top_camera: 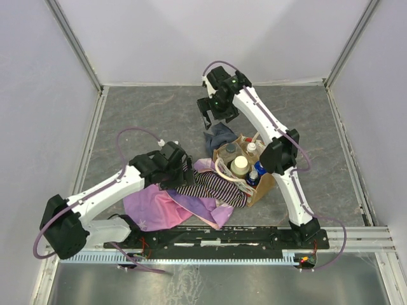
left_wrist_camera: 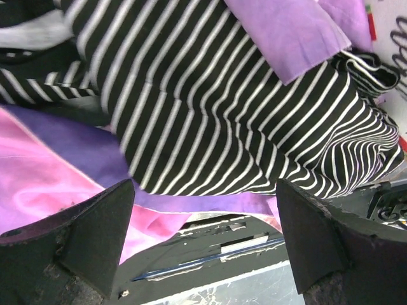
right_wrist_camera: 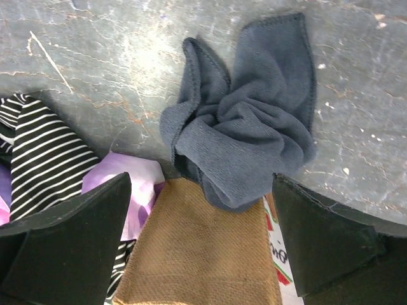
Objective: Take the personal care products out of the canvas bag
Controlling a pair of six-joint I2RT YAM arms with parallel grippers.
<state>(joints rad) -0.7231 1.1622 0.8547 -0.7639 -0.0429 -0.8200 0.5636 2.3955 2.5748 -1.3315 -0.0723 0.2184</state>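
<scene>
Left gripper (left_wrist_camera: 203,244): nearest the arm bases, jaws spread wide and holding nothing, hanging just over the striped cloth (top_camera: 213,185); in its wrist view only the two dark finger tips show, the rest cut off by the frame.
Purple cloth (top_camera: 156,210): spread on the table in front of the left arm, partly under the striped cloth; how many pieces it makes cannot be told.
Canvas bag (top_camera: 262,189): stands upright at mid-table, mouth open to the top, its left side covered by the striped cloth; its cream handle (top_camera: 224,171) loops over the near-left rim. The right arm crosses in front of its right side and hides that rim.
Personal care products: all inside the bag. Cream bottle (top_camera: 240,166) in the middle, dark-capped bottle (top_camera: 230,150) behind it, white-capped bottle (top_camera: 252,147) toward the far right, a blue-and-white bottle (top_camera: 254,174) at the near right. Others cannot be made out.
Blue-grey cloth (right_wrist_camera: 245,133): crumpled on the table, touching the bag's far wall.
Right gripper (right_wrist_camera: 202,238): farthest out, jaws wide and holding nothing, poised over the blue-grey cloth and the bag's far edge.
Table (top_camera: 152,114): grey, mottled and scratched.
Room: plain pale walls (top_camera: 210,35) on three sides with metal frame strips.
</scene>
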